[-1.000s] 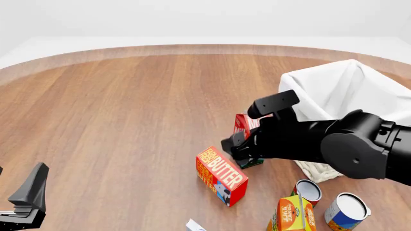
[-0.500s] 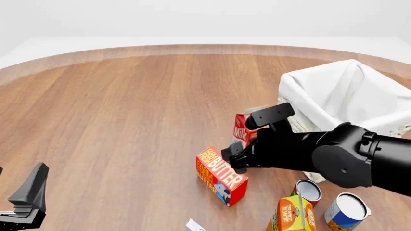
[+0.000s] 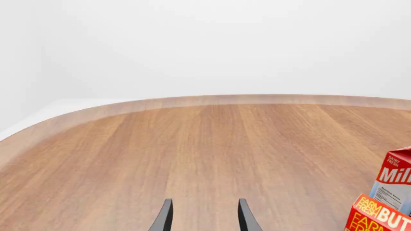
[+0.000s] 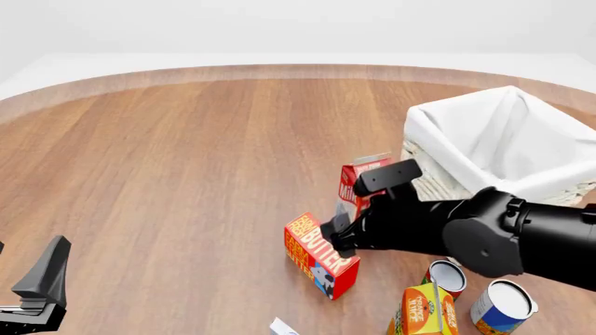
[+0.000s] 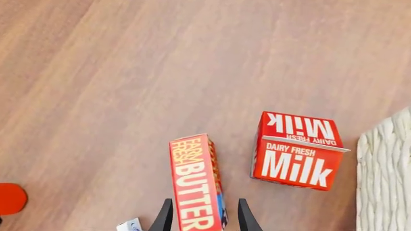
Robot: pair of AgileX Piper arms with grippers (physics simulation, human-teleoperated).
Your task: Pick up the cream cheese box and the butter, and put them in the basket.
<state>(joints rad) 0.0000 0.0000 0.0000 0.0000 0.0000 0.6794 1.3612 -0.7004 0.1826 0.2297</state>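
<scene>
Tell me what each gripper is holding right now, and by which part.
Nothing. The right gripper is open, its fingers either side of the butter's end but not closed on it. The left gripper is open over bare table.

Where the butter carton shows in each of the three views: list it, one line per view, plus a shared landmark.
Front view: the butter lies low and centre-right, under the right gripper.
Left wrist view: only its corner shows, at the picture's lower right edge.
Right wrist view: it sits bottom centre, between the open fingers.
Shared landmark: the red milk carton beside it.
</scene>
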